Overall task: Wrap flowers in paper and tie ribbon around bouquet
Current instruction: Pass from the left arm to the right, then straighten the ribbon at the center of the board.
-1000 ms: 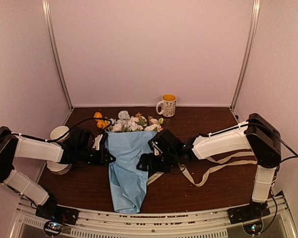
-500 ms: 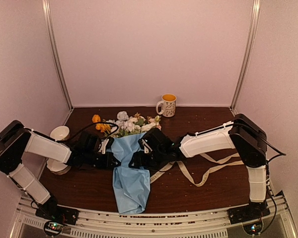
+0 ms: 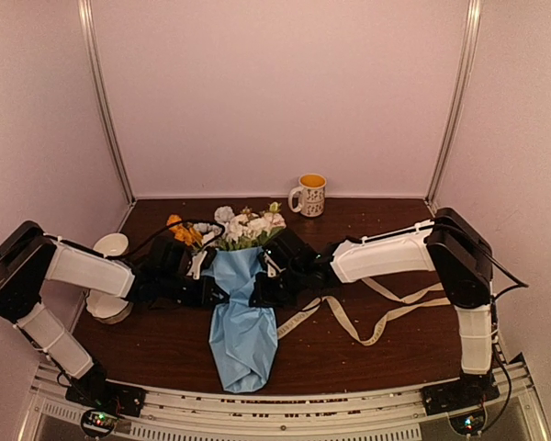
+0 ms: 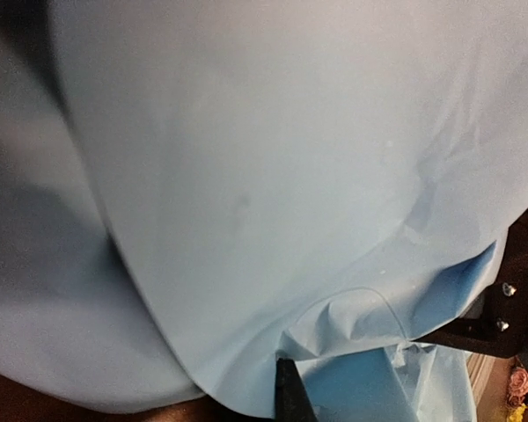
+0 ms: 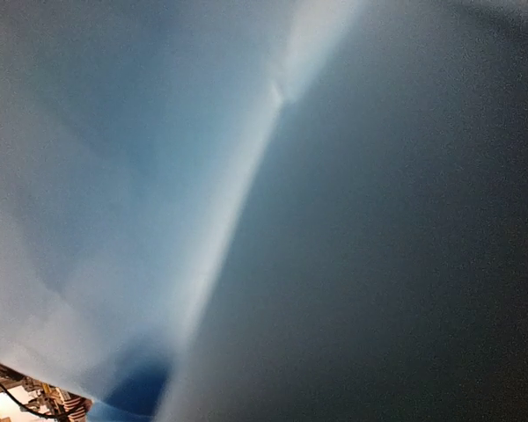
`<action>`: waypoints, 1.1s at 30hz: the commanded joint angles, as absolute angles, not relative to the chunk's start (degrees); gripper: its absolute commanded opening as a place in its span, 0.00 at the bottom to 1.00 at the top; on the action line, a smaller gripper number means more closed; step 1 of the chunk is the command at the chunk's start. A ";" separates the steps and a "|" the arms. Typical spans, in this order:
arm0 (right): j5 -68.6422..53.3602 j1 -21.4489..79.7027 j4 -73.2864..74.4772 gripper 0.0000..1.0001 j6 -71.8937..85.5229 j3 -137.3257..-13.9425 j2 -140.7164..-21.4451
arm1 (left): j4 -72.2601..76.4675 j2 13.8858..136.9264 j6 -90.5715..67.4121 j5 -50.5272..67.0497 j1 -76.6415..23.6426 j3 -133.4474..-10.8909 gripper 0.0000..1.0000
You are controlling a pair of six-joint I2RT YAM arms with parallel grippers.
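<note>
The bouquet lies mid-table, a blue paper (image 3: 243, 317) cone with its narrow end toward me. The flowers (image 3: 243, 225), white, pink and orange heads, stick out of its far, wide end. My left gripper (image 3: 211, 292) is shut on the paper at the cone's left side; the left wrist view shows one dark fingertip (image 4: 290, 400) under a pinched fold of paper (image 4: 246, 176). My right gripper (image 3: 263, 290) presses the cone's right side and is shut on the paper. Blue paper (image 5: 158, 176) fills the right wrist view and hides its fingers. The beige ribbon (image 3: 376, 322) lies loose on the table, right of the cone.
A yellow-rimmed mug (image 3: 309, 195) stands at the back wall. A white cup (image 3: 110, 245) and a round stand (image 3: 106, 308) sit at the left edge under my left arm. The wooden table (image 3: 375, 293) ends at a metal rail near me.
Both grippers moved inward and squeezed the paper into a narrower cone. My right gripper went from open to shut. The flower heads rose and bunched together.
</note>
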State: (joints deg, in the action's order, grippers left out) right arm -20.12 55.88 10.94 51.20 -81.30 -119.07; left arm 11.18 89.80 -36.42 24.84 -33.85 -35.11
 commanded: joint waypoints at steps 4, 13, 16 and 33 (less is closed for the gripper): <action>-19.87 53.83 15.81 0.00 50.11 -84.21 -119.04 | 2.50 85.79 -30.38 19.47 -33.94 -39.06 0.26; -21.82 52.24 19.78 0.00 50.12 -91.43 -123.39 | -7.88 64.16 -12.80 6.24 -45.51 -40.80 0.43; -21.48 51.99 21.02 0.00 49.98 -93.72 -124.56 | -5.34 61.92 -8.18 8.17 -53.50 -40.01 0.40; -20.35 51.38 24.97 0.00 46.75 -100.09 -130.23 | -23.18 104.27 1.40 -3.93 -68.82 -67.29 0.58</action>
